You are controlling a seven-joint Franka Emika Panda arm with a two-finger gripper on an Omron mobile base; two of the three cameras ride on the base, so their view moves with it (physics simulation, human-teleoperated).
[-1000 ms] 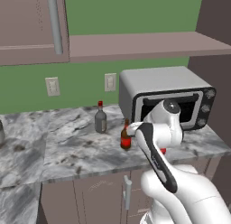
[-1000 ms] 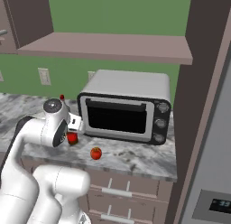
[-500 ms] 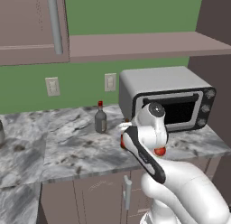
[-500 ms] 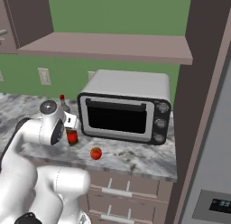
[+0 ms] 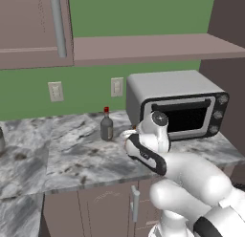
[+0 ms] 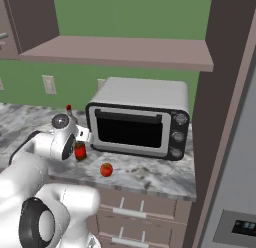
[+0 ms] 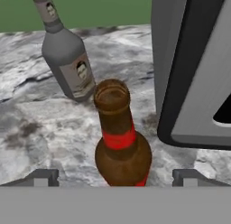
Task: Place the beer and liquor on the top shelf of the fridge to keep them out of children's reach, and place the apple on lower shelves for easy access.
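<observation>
Gripper over the beer by the microwave

The gripper (image 7: 115, 178) is spread wide, a finger tip on each side of the beer (image 7: 121, 139), not touching it. The beer stands just left of the microwave (image 6: 137, 119). The liquor (image 7: 65, 53) stands behind the beer, further from the microwave. The apple (image 6: 106, 169) lies in front of the microwave. The fridge (image 6: 235, 157), I think, is right of it.
</observation>
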